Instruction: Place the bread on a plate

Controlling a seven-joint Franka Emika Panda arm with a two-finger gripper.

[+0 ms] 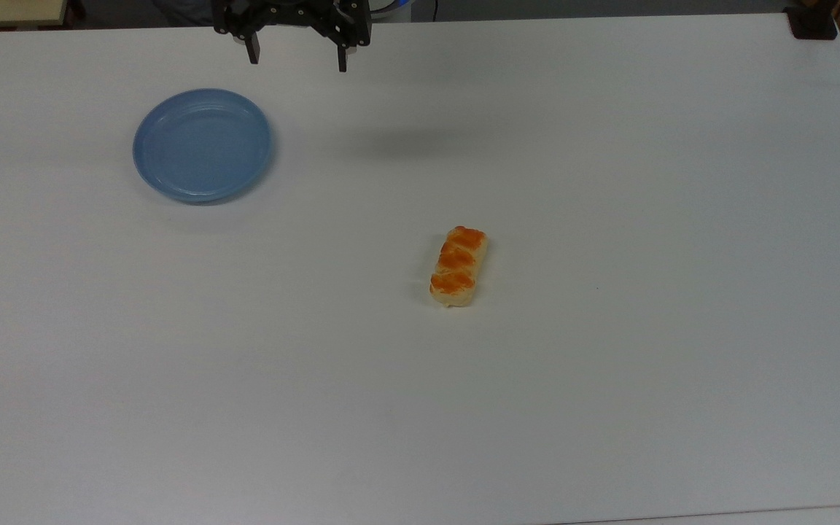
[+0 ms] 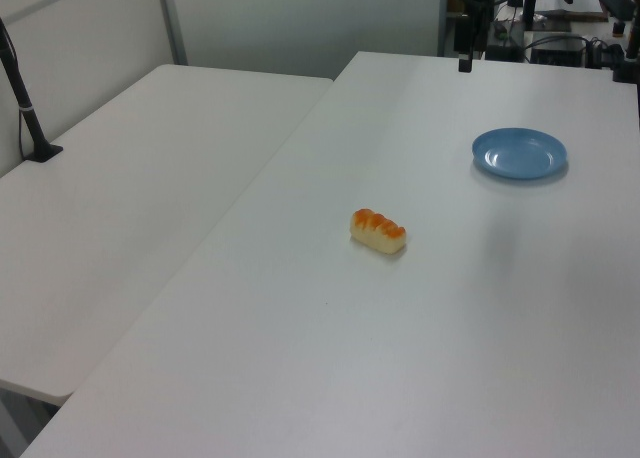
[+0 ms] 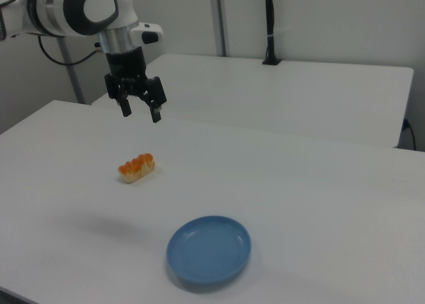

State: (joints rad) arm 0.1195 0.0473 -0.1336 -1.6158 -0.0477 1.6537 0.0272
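Top view cuts off the arm at the frame's upper edge, leaving just the gripper (image 1: 297, 57) and its two black fingers (image 1: 252, 49); jaws spread wide, holding nothing. Gripper hangs in the air above the white table (image 1: 609, 364), clear of everything in the right view. Bread (image 1: 458, 266) lies flat on the bare table, near the middle, well apart from the jaws and not between them. Light-blue plate (image 1: 202, 144) sits empty, well apart from the bread, toward the top view's left.
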